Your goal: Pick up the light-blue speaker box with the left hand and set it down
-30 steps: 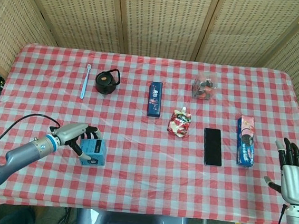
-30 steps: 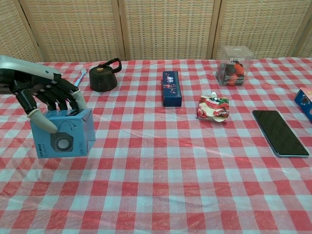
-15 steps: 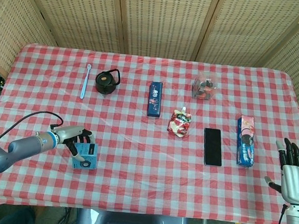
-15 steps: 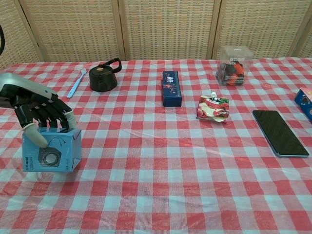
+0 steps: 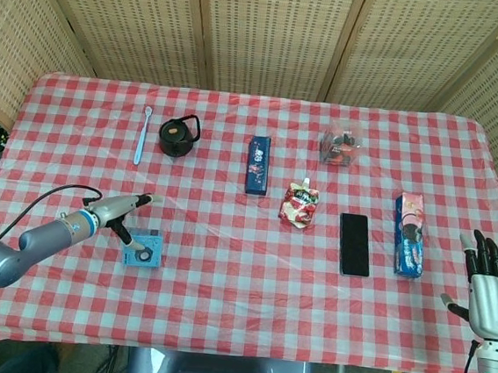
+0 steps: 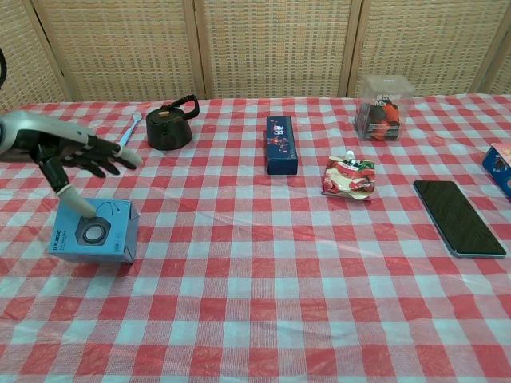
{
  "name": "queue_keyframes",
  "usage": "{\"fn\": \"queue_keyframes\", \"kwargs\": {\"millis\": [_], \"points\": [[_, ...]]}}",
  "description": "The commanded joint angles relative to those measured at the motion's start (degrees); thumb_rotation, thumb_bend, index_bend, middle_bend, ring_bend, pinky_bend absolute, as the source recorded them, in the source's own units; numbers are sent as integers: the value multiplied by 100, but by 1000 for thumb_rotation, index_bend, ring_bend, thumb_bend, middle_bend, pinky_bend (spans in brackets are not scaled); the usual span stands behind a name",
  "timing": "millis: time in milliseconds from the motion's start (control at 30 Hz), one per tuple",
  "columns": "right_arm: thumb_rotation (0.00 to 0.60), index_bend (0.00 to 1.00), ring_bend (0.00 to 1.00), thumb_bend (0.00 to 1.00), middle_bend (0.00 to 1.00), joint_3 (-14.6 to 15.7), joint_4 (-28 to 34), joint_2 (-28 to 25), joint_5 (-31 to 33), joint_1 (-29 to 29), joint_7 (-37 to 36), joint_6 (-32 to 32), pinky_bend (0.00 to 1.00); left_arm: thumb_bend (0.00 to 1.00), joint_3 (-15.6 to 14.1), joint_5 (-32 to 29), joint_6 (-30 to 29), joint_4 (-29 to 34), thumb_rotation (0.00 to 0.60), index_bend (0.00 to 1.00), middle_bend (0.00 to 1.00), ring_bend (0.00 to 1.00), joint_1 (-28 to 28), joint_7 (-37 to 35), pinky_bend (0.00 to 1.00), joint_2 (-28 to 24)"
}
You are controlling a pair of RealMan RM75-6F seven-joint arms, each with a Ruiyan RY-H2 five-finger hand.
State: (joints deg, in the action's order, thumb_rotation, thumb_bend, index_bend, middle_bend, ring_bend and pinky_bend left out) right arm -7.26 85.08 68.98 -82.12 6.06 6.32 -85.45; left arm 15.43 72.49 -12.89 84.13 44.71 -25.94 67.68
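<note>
Tabletop (image 5: 226, 237): covered by a red-and-white checked cloth. Backdrop: formed by woven wicker screen panels (image 5: 264, 34) framed in pale wood. Even lighting is noted.

We find no legible text; print on light-blue speaker box (image 6: 93, 234) and other packages too small.

Bright, even light, soft short shadows under things, both views sharp, no glare.

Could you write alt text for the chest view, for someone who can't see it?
The left robot hand, fingers spread, hovers over a light-blue speaker box lying on a red-checked table. Farther back are a black teapot, dark blue box, snack pouch and phone.
</note>
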Motion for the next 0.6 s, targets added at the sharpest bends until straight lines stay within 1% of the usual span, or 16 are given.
{"fn": "queue_keyframes", "kwargs": {"millis": [33, 100, 167, 267, 367, 467, 600], "points": [[600, 0, 0, 0, 0, 3, 13, -7, -4, 0, -3, 0, 0, 0, 59, 308, -1292, 185, 600, 0, 0, 0, -443, 188, 0, 34], [600, 0, 0, 0, 0, 6, 21, -12, -9, -2, -1, -4, 0, 0, -24, 452, -1438, 276, 600, 0, 0, 0, -481, 304, 0, -59], [600, 0, 0, 0, 0, 8, 35, -18, -16, -5, -13, -11, 0, 0, -205, 653, -1554, 450, 600, 0, 0, 0, -504, 616, 0, -230], [600, 0, 0, 0, 0, 8, 52, -33, -25, -11, -32, -26, 0, 0, -536, 930, -1931, 701, 600, 0, 0, 0, -635, 1415, 0, -346], [600, 0, 0, 0, 0, 8, 59, -43, -26, -16, -53, -33, 0, 0, -756, 864, -2368, 828, 600, 0, 0, 0, -824, 2228, 0, -230], [600, 0, 0, 0, 0, 13, 54, -46, -28, -12, -60, -21, 0, 0, -913, 719, -2838, 785, 600, 0, 0, 0, -991, 3177, 0, 52], [600, 0, 0, 0, 0, 20, 50, -45, -34, -15, -65, -22, 0, 0, -979, 513, -3162, 735, 600, 0, 0, 0, -1095, 3787, 12, 331]]}}
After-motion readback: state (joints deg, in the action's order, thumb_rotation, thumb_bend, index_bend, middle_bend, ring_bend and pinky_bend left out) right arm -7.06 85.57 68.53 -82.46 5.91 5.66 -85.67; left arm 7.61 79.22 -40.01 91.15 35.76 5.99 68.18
